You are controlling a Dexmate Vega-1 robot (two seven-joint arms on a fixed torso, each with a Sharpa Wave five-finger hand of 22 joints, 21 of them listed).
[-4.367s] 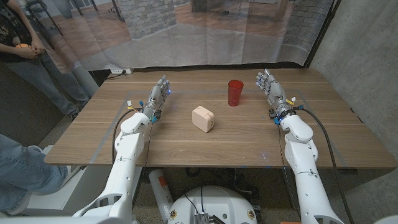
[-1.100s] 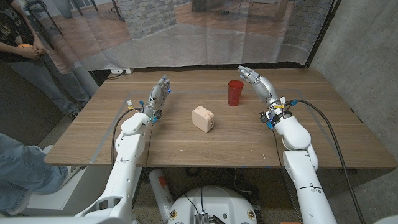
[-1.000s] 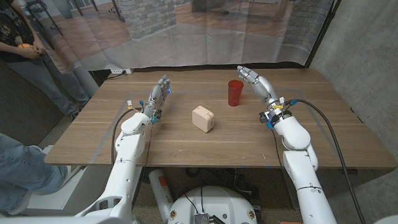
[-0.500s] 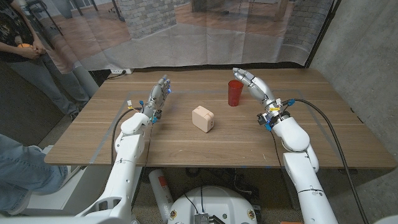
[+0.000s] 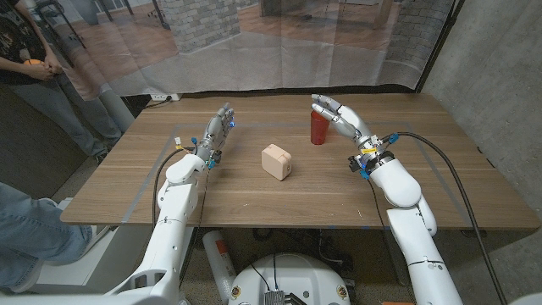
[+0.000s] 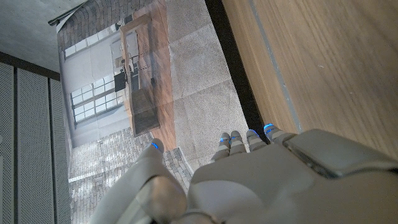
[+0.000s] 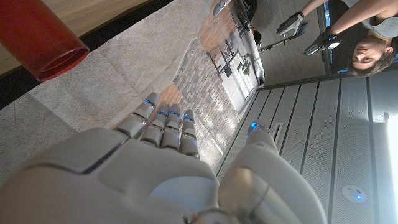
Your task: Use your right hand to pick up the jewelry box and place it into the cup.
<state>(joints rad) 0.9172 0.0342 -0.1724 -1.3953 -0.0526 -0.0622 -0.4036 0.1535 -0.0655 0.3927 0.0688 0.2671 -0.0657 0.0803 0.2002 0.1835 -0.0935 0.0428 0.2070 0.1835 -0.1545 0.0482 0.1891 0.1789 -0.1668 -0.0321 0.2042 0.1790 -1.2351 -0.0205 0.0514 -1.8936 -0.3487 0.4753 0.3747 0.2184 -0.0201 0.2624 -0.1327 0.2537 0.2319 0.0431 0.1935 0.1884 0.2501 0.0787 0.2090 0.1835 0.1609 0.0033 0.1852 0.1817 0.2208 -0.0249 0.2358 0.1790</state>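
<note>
Wooden table (image 5: 127, 182): jewelry box (image 5: 276, 161) lies skewed; right hand (image 5: 336, 117) spread, holding nothing.

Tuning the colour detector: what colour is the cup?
Red, plain with no pattern. The cup shows best in the right wrist view.

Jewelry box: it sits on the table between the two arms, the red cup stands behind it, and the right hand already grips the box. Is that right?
Not quite. The right hand holds nothing: in the head view it is raised, open, beside the red cup, well away from the jewelry box. The rest holds: the box sits untouched on the table between the two arms, with the cup behind it.
</note>
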